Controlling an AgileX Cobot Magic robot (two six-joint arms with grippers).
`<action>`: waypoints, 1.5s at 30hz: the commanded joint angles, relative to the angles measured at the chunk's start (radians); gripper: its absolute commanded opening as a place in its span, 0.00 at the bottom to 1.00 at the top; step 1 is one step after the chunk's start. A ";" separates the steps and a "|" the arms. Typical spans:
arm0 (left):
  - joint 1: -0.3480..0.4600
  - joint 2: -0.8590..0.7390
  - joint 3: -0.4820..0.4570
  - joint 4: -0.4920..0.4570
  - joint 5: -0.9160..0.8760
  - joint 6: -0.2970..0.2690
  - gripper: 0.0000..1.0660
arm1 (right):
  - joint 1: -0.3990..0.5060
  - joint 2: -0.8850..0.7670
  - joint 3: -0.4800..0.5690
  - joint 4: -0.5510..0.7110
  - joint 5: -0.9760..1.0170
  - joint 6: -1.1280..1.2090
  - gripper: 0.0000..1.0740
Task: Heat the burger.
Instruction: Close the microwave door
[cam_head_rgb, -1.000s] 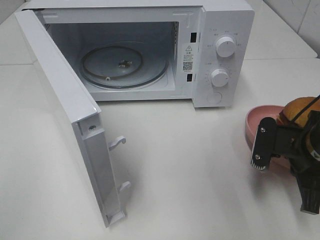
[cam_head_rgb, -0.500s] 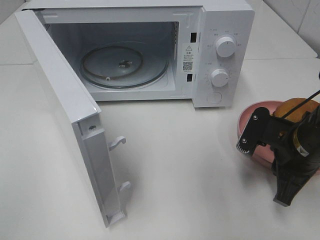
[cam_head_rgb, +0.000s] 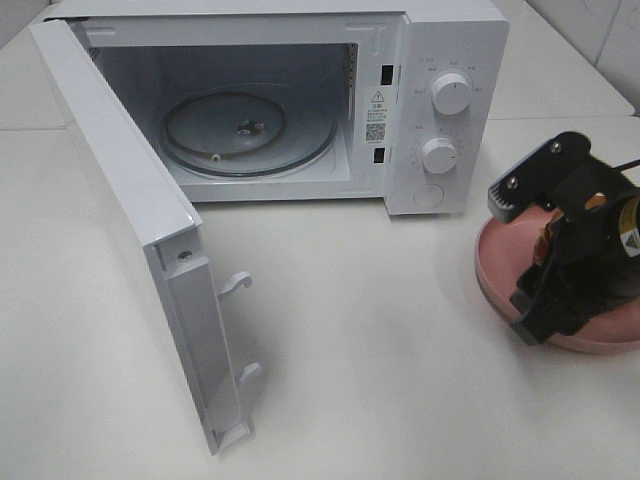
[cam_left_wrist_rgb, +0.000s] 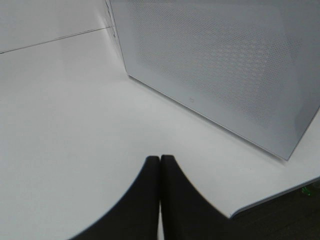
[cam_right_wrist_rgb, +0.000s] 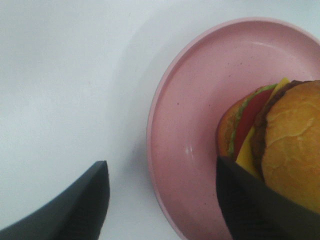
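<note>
A: While your right gripper (cam_right_wrist_rgb: 160, 200) hangs over the pink plate (cam_right_wrist_rgb: 200, 100), its jaws stand wide apart, one finger (cam_right_wrist_rgb: 75, 205) out over bare table beyond the rim, the other finger against the burger's side.

B: Holding anything?

A: No. You have only one finger at the burger (cam_right_wrist_rgb: 280, 150), so nothing is clamped. The burger sits upright on the plate, bun, tomato, cheese and lettuce edges facing the gap between the jaws.

B: And from above?

A: You see the right gripper (cam_head_rgb: 530, 250) covering most of the plate (cam_head_rgb: 500, 270); the burger is almost wholly hidden there. The microwave (cam_head_rgb: 440, 60) stands well apart from those jaws, door (cam_head_rgb: 120, 220) swung wide, glass turntable (cam_head_rgb: 245, 130) bare.

B: Left side?

A: Your left gripper (cam_left_wrist_rgb: 160, 162) has its jaws pressed together, empty, over white table (cam_left_wrist_rgb: 60, 125), near the perforated face of the microwave door (cam_left_wrist_rgb: 220, 65).
</note>
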 joint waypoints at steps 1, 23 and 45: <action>0.003 -0.021 0.002 0.002 -0.015 -0.003 0.00 | -0.002 -0.071 -0.035 0.130 0.057 0.059 0.66; 0.003 -0.021 0.002 0.002 -0.016 -0.003 0.00 | -0.248 -0.097 -0.223 0.353 0.396 0.184 0.71; 0.003 -0.020 0.002 0.002 -0.016 -0.003 0.00 | -0.248 -0.573 -0.059 0.357 0.595 0.122 0.71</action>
